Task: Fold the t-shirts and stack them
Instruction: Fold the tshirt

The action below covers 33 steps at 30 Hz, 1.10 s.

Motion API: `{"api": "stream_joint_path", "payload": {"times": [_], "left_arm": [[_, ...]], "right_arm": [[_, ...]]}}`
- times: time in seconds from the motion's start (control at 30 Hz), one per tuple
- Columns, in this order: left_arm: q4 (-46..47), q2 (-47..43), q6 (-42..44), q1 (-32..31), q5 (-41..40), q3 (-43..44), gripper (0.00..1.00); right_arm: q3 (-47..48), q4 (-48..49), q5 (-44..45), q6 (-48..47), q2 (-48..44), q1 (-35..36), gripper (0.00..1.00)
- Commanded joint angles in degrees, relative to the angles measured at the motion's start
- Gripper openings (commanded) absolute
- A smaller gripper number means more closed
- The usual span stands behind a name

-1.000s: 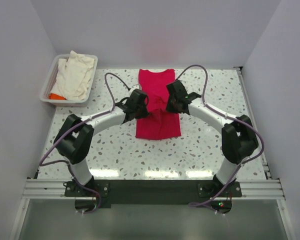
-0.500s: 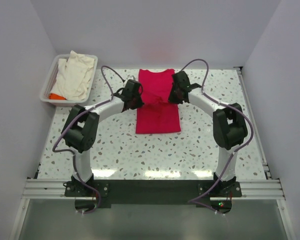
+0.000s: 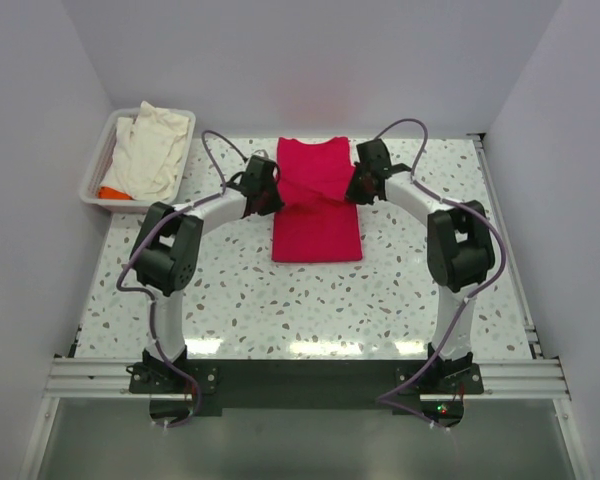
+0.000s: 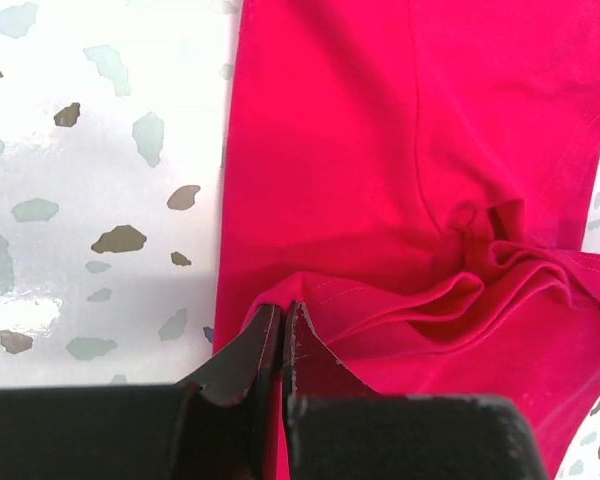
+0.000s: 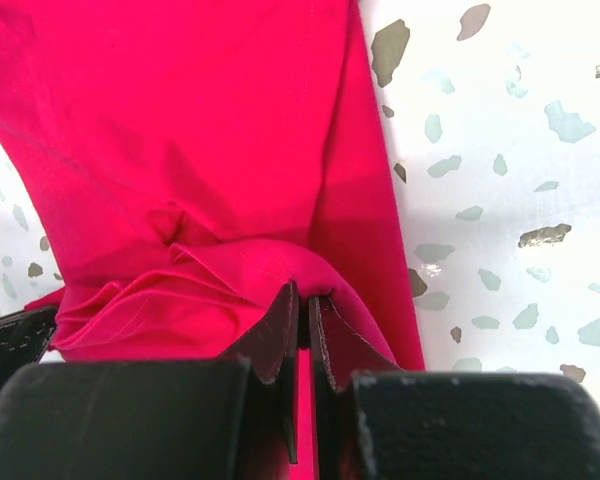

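Crimson-red soft cloth t-shirt [image 3: 317, 225] lies as a long rectangle at 12 o'clock on the white speckled counter [image 3: 240, 290]. Only the wrist views show its middle bunched into smooth ridged pleats with a stitched hem. Left claw [image 4: 282, 312] and right claw [image 5: 305, 295], both matte black, are each pinched almost closed on a fold of it. At 10 o'clock, a white plastic tray [image 3: 92, 178] holds a crumpled cream-white t-shirt [image 3: 150, 150], with orange fabric [image 3: 110, 192] peeking out at its near corner.

Light: bright, even, overhead | Glare: white strips along the bench [image 3: 280, 300] near edge; bench washed out in wrist views | Shadows: faint, soft
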Motion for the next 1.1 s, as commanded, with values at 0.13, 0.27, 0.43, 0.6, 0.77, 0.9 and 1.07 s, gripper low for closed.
{"api": "stream_joint_path", "payload": {"times": [0.13, 0.27, 0.43, 0.6, 0.77, 0.9, 1.07], "left_arm": [[3.07, 1.08, 2.27, 1.37, 1.5, 3.0, 0.0], [3.42, 0.82, 3.32, 1.9, 1.86, 3.18, 0.2], [5.97, -3.21, 4.38, 3.74, 3.17, 1.86, 0.54], [6.23, -8.31, 5.0, 3.57, 3.35, 0.2, 0.56], [6.76, -8.15, 4.56, 1.03, 5.37, -1.04, 0.33], [7.64, -4.99, 4.82, -0.38, 7.04, 0.1, 0.15], [8.26, 2.21, 7.27, -0.38, 10.38, 5.54, 0.09]], "right_arm": [[3.07, 1.78, -0.96, -0.14, 1.46, -0.81, 0.0], [3.86, 1.61, -1.41, -0.49, 1.81, -1.25, 0.13], [7.98, -2.34, -1.67, -2.42, 0.06, -1.69, 0.54], [9.49, -6.74, 0.26, -3.66, -3.54, -1.43, 0.61], [5.54, -6.13, 1.05, -3.13, -5.4, 1.9, 0.42], [5.61, -4.03, 0.1, -3.13, -2.16, 2.97, 0.32], [9.39, -2.09, -1.76, -4.62, 3.73, 2.62, 0.29]]}}
